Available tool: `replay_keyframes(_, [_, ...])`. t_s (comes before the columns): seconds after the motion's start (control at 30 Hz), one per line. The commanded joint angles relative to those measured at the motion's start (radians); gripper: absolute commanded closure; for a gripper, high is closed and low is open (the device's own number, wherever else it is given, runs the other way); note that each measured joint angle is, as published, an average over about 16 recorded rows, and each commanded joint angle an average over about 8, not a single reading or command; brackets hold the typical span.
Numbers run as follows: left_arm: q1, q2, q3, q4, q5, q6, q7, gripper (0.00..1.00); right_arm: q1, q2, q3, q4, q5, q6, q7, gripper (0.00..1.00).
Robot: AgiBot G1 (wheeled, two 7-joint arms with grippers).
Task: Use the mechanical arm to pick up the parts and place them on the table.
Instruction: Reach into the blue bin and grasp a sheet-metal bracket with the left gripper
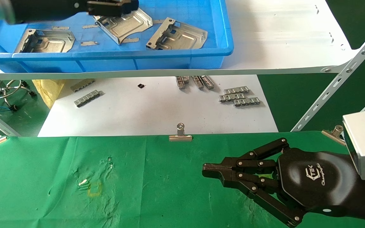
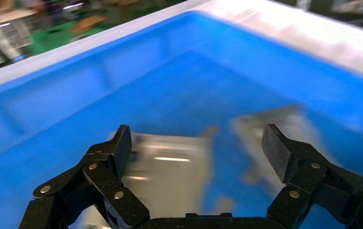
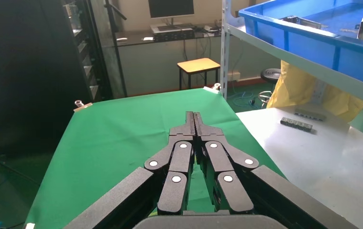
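Three silvery stamped parts lie in a blue bin on the upper shelf: one at the left, one in the middle, one at the right. My left gripper is open above the middle part. In the left wrist view its jaws stand wide apart over a blurred part, holding nothing. My right gripper is shut and empty, high over the green cloth table; it also shows in the right wrist view.
A white board below the shelf carries small ribbed grey strips. Silver binder clips edge the cloth. A slotted metal shelf post rises at the right. A yellow square outline marks the cloth.
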Motion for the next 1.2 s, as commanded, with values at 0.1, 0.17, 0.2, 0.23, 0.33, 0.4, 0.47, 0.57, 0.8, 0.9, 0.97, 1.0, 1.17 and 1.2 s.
replay_keyframes(0.1, [-0.060,0.069,0.024,0.122,0.054,-0.122,0.025,0.62,0.000,0.000,0.000,0.000,0.000,0.000,0.000,0.00])
replay_keyframes(0.17, [-0.072,0.091,0.030,0.158,0.067,-0.163,0.036,0.87,0.000,0.000,0.000,0.000,0.000,0.000,0.000,0.00])
replay_keyframes(0.2, [-0.077,0.100,0.034,0.175,0.073,-0.178,0.040,0.94,0.000,0.000,0.000,0.000,0.000,0.000,0.000,0.00])
replay_keyframes(0.23, [-0.081,0.110,0.037,0.190,0.079,-0.192,0.043,0.99,0.000,0.000,0.000,0.000,0.000,0.000,0.000,0.00])
replay_keyframes(0.33, [-0.093,0.132,0.049,0.228,0.097,-0.218,0.050,1.00,0.000,0.000,-0.001,0.000,0.000,0.000,0.000,0.00])
replay_keyframes(0.4, [-0.101,0.143,0.056,0.246,0.108,-0.223,0.053,1.00,0.000,0.000,-0.001,0.000,0.000,0.000,0.000,0.00])
replay_keyframes(0.47, [-0.108,0.150,0.062,0.260,0.116,-0.223,0.055,1.00,0.000,0.000,-0.001,0.000,0.001,0.000,0.000,0.00])
replay_keyframes(0.57, [-0.116,0.154,0.067,0.277,0.124,-0.223,0.059,1.00,0.000,0.000,-0.001,0.000,0.001,0.000,0.000,0.00])
replay_keyframes(0.8, [-0.122,0.153,0.070,0.301,0.129,-0.236,0.069,1.00,0.000,0.001,-0.001,0.000,0.001,0.001,-0.001,0.00])
replay_keyframes(0.9, [-0.123,0.151,0.070,0.306,0.129,-0.236,0.071,1.00,0.000,0.001,-0.001,0.000,0.001,0.001,-0.001,0.00])
replay_keyframes(0.97, [-0.123,0.150,0.070,0.309,0.129,-0.233,0.072,1.00,0.000,0.001,-0.002,0.000,0.001,0.001,-0.001,0.00])
replay_keyframes(1.0, [-0.123,0.150,0.071,0.311,0.130,-0.231,0.073,1.00,0.000,0.001,-0.002,0.000,0.001,0.001,-0.001,0.00])
replay_keyframes(1.17, [-0.125,0.149,0.075,0.316,0.135,-0.221,0.073,1.00,0.000,0.001,-0.002,0.000,0.001,0.001,-0.001,0.00])
replay_keyframes(1.2, [-0.126,0.148,0.075,0.317,0.135,-0.219,0.073,1.00,0.000,0.001,-0.002,0.000,0.001,0.001,-0.001,0.00])
